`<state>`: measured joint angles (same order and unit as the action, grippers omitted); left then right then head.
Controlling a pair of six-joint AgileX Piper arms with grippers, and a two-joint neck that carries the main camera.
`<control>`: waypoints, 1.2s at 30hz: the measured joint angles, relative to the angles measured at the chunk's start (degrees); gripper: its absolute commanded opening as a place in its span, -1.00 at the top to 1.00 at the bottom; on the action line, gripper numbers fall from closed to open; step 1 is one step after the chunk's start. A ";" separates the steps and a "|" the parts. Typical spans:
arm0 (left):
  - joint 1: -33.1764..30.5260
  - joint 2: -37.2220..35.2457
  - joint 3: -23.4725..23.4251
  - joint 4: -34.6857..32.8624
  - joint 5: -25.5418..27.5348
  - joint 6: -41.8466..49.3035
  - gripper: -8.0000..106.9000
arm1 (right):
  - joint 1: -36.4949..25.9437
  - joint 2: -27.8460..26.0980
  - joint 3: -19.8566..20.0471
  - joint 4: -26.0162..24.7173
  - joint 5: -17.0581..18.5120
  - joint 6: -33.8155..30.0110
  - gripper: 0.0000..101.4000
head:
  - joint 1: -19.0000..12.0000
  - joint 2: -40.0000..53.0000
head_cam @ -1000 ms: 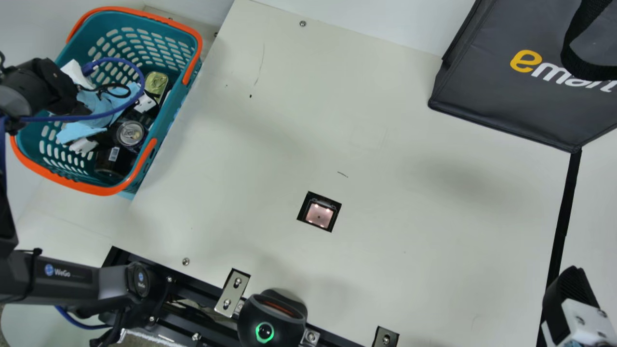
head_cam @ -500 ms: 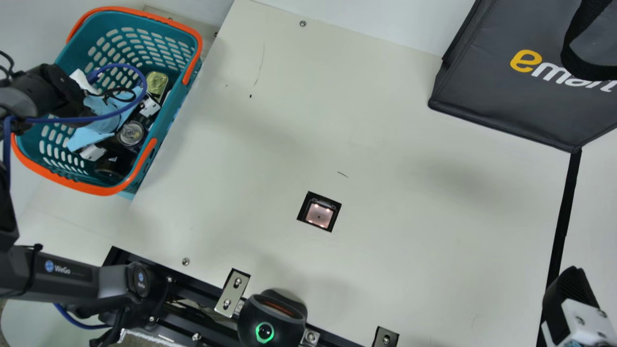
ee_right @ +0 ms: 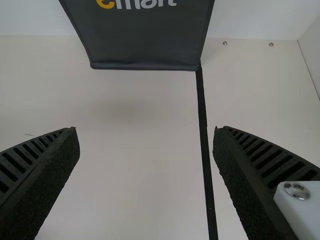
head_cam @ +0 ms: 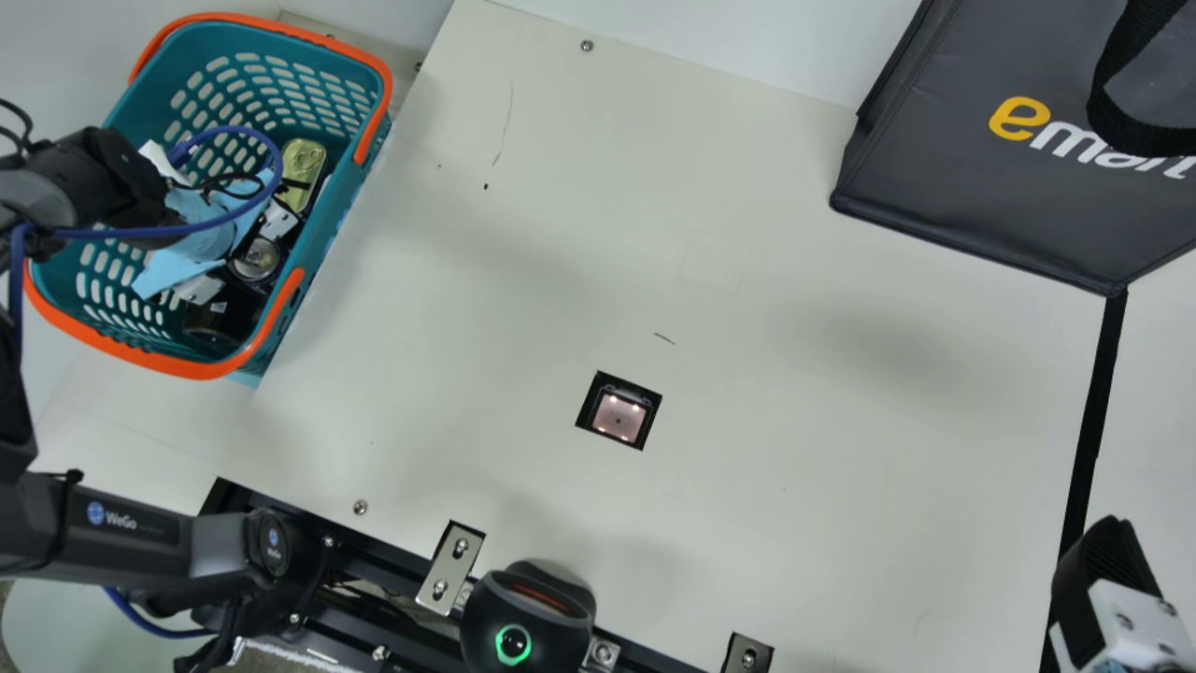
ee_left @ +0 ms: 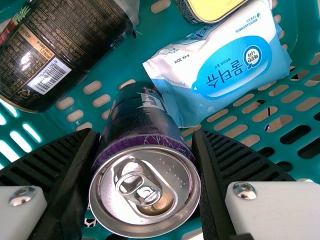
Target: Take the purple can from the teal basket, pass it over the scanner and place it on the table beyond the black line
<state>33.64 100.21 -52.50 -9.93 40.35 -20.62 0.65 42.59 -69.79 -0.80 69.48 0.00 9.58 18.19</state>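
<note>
Grips purple can (ee_left: pixel 145 192) between left fingers (ee_left: pixel 212 190), down in teal basket (head_cam: pixel 201 47) — grasping step. Holds right fingers (ee_right: pixel 57 170) wide apart, empty. Next — needs steady lift clear, then pass over scanner (head_cam: pixel 619 418).

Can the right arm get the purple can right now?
Probably not from there. The right gripper is by the black line, and the purple can is across the table in the basket, held by the left gripper.

Teal basket (head_cam: pixel 329 271) with orange rim (head_cam: pixel 198 371)
</note>
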 measured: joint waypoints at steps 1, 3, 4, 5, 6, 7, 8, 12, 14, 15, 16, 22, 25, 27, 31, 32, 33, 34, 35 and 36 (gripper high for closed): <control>0.00 -0.11 0.00 0.00 0.00 0.00 0.81 | 0.00 0.00 0.00 0.00 0.00 0.00 -0.87 | 0.00 0.00; 0.10 -0.22 0.00 0.12 0.00 -0.12 1.00 | 0.00 0.00 0.00 0.00 0.06 0.00 -0.87 | 0.00 0.00; 0.10 -0.38 0.00 0.11 0.00 -0.12 1.00 | 0.00 0.00 0.00 0.00 0.06 0.00 -0.87 | 0.00 0.00; 0.23 -0.40 0.00 0.11 0.00 -0.12 1.00 | 0.00 0.00 0.00 0.00 0.06 0.00 -0.87 | 0.00 0.00; 0.36 -0.50 -0.11 0.27 0.00 -0.12 1.00 | 0.00 0.00 0.00 0.00 0.06 0.00 -0.87 | 0.00 0.00; 0.36 -0.61 -0.11 0.25 0.00 -0.26 1.00 | 0.00 0.00 0.00 0.00 0.06 0.00 -0.87 | 0.00 0.00; 0.50 -0.72 -0.11 0.56 0.12 -0.37 1.00 | 0.00 0.00 0.00 0.00 0.06 0.00 -0.87 | 0.00 0.09; 0.86 -1.48 -0.36 1.19 0.24 -0.83 1.00 | 0.00 0.00 0.00 0.00 0.06 0.00 -0.87 | 0.00 0.00; 1.18 -1.86 -0.58 1.26 0.50 -0.93 1.00 | 0.00 0.00 0.00 0.00 0.06 0.00 -0.87 | 0.00 0.00; 1.24 -2.10 -0.68 1.26 0.67 -0.81 1.00 | 0.00 0.00 0.00 0.00 0.06 0.00 -0.87 | 0.00 0.00; 1.39 -2.21 -0.94 1.15 0.80 -0.81 1.00 | 0.00 0.00 0.00 0.00 0.06 0.00 -0.87 | 0.00 0.00; 2.42 -3.59 -1.88 0.76 1.88 0.05 1.00 | 0.00 0.00 0.00 0.00 0.06 0.00 -0.87 | 0.00 0.09; 2.79 -4.23 -2.48 0.73 2.76 0.41 1.00 | 0.00 0.00 0.00 0.00 0.06 0.00 -0.87 | 0.00 0.00; 3.06 -4.72 -2.98 0.73 3.52 0.68 1.00 | 0.00 0.00 0.00 0.00 0.06 0.00 -0.87 | 0.00 0.09; 3.40 -5.74 -4.35 0.28 5.13 1.51 1.00 | 0.00 0.00 0.00 0.00 0.01 0.00 -0.87 | 0.00 0.00; 3.52 -5.98 -4.62 -0.02 5.75 1.76 1.00 | 0.00 0.00 0.00 0.00 0.01 0.00 -0.87 | 0.00 0.00; 3.63 -6.30 -4.96 -0.15 6.37 2.03 1.00 | 0.00 0.00 0.00 0.00 0.01 0.00 -0.87 | 0.00 0.00; 3.64 -6.54 -5.39 -0.15 6.82 2.16 1.00 | 0.00 0.00 0.00 0.00 0.01 0.00 -0.87 | 0.00 0.09; 3.75 -6.83 -5.67 -0.26 7.26 2.28 1.00 | 0.00 0.00 0.00 0.00 0.01 0.00 -0.87 | 0.09 0.09; 3.88 -7.08 -6.12 -0.26 7.76 2.63 1.00 | 0.00 0.00 0.00 0.00 0.01 0.00 -0.87 | 0.00 0.09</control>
<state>37.51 93.13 -58.62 -10.19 48.11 -17.99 0.65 42.59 -69.79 -0.80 69.49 0.00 9.58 18.28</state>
